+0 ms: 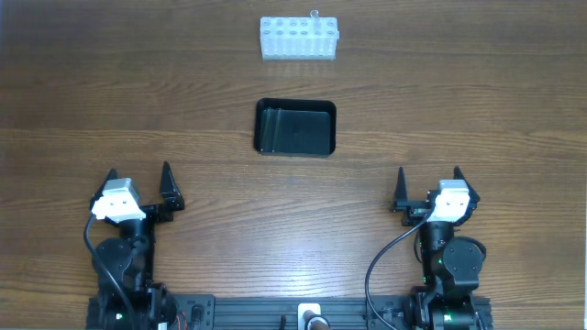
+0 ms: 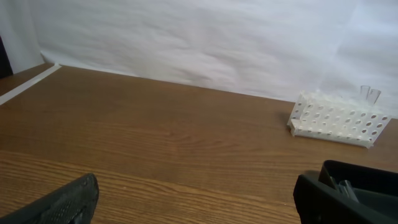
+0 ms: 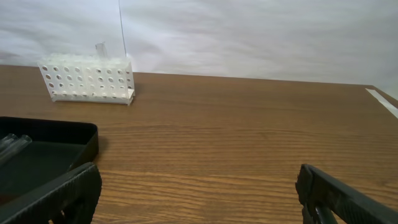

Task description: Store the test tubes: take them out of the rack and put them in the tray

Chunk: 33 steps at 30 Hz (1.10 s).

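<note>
the left gripper [image 1: 139,179] sits in the lower left of the top view, near its arm's base. its fingers are spread wide and hold nothing, and bare table [image 1: 477,92] lies between them.

moving right to the middle of the frame, the black tray [image 1: 295,152] lies just above centre. clear test tubes [image 3: 12,143] lie inside it against its left wall. i make out about two, though the glass is hard to separate, so the exact count stays unsure.

above the tray and well apart from it, at the upper middle edge, stands the white rack [image 1: 299,38]. two tubes poke up from it towards the right end. the other holes look vacant (a short tube sunk low in a hole could escape notice).

at the lower right, the right gripper [image 1: 429,179] mirrors the left one. its fingers are parted, it is empty, and it is near its base, far from the rack.

judging from this, the job looks partly done. some tubes are already stored, two seem to be left in the rack, and neither arm is on them yet.

count: two grippers, one tray, one rack, two tubes standing, roughly two lying in the tray.
</note>
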Available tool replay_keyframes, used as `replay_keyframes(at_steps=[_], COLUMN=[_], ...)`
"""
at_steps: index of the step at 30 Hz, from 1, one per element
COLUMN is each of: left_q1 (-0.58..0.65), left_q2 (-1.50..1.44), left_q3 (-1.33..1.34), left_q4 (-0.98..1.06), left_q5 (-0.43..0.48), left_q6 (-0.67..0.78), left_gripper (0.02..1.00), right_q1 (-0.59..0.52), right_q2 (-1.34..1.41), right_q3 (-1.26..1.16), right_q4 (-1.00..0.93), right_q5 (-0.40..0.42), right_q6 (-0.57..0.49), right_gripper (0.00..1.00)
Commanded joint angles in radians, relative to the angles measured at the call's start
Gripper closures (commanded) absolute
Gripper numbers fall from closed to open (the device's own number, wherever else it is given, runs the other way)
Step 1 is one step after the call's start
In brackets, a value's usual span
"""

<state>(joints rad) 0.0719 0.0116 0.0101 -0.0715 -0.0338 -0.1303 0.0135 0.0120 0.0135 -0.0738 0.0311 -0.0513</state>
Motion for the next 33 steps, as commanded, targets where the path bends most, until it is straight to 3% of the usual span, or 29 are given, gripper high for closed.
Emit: replay_keyframes(at_steps=[1, 11, 17, 19, 26, 29, 33], left_q1=[-0.005, -0.005, -0.005, -0.005, -0.005, -0.005, -0.005], left_q2=[-0.005, -0.005, -0.005, -0.005, -0.005, -0.005, -0.005], left_q3=[-0.004, -0.004, -0.004, -0.004, -0.004, -0.004, -0.004], left_q4=[0.000, 0.000, 0.000, 0.000, 0.000, 0.000, 0.000], left_q5=[-0.009, -0.009, -0.009, -0.009, -0.009, -0.009, -0.009], left_q6=[0.019, 0.019, 0.019, 0.019, 0.019, 0.019, 0.019], left_gripper=[0.020, 0.020, 0.020, 0.020, 0.023, 0.020, 0.020], right_q1=[-0.007, -0.007, -0.006, -0.006, -0.006, -0.006, -0.006], right_q2=[-0.007, -0.007, -0.007, -0.007, 0.010, 0.065, 0.218], right_q3=[-0.008, -0.008, 0.014, 0.053, 0.328, 0.463, 0.647], right_q4=[0.000, 0.001, 0.010, -0.018, -0.332, -0.451, -0.563], right_q5=[-0.008, -0.011, -0.088, -0.084, 0.121, 0.148, 0.169], right_q6=[0.010, 0.014, 0.178, 0.187, 0.079, 0.009, -0.001], right_gripper=[0.007, 0.007, 0.009, 0.007, 0.009, 0.009, 0.009])
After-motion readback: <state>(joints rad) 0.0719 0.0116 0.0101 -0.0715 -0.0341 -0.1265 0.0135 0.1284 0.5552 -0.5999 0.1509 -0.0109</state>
